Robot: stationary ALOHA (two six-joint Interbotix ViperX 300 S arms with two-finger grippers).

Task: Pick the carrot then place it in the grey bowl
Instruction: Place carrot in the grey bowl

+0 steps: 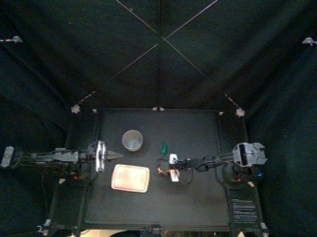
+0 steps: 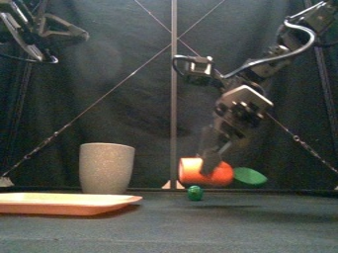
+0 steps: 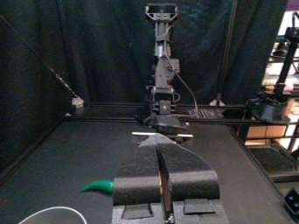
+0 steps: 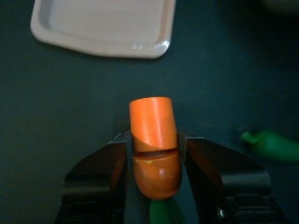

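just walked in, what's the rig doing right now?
The right gripper is shut on the orange toy carrot, down near the black table, right of the tall grey speckled cup. The carrot is not in the cup yet. The flat pink tray lies in front of the cup, and a small green toy sits loose nearby. The left gripper rests shut at the left side.

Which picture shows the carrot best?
Right wrist view: the carrot fills the middle, gripped by the right gripper. The front view shows it partly behind that gripper; the top view, a speck; the left wrist view, only a thin sliver.
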